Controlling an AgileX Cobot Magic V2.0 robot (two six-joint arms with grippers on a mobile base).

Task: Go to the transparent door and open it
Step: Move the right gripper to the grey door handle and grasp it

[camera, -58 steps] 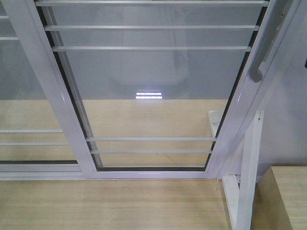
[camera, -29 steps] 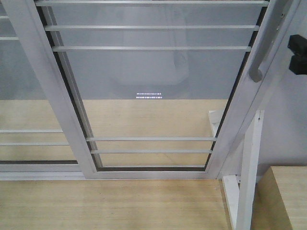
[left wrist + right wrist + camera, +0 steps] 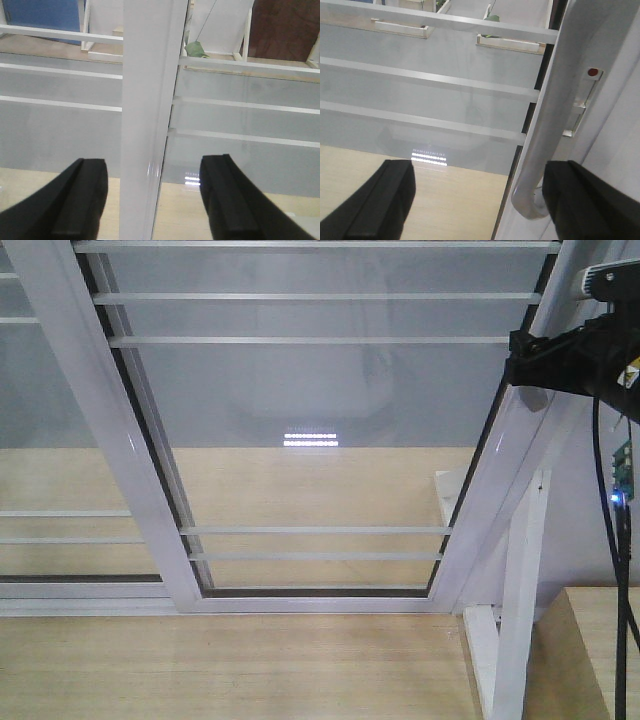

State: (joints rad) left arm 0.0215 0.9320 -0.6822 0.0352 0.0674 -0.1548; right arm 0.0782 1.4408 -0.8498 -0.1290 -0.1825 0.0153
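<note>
– Door in the front view: where does it sit?
– It fills the middle of the frame, a glass pane in a white frame with thin bars across it. Its bottom rail is down by the wooden floor. The right gripper is at the upper right, over the door's right upright. From here I cannot tell how its jaws stand, and it hides the handle.
– Left wrist view?
– The left gripper is spread wide, one finger low on each side of a white upright running down the middle. It holds nothing.
– Right wrist view?
– The right gripper is apart too, and empty. The curved grey handle runs down the right half of the frame. Its lower end lies between the fingers, nearer the right-hand one. The lock plate, with a red dot, is just beside it at the upper right.
– How will the door handle?
– I judge it heavy and stiff, probably sliding on a track, so it wants a steady sideways pull. The glass is slippery and breakable, and the thin bars look weak. Take the handle low on its curve, where there seems to be room behind it. Close firmly, since smooth metal may slip. Whether the lock is engaged I cannot tell.
</note>
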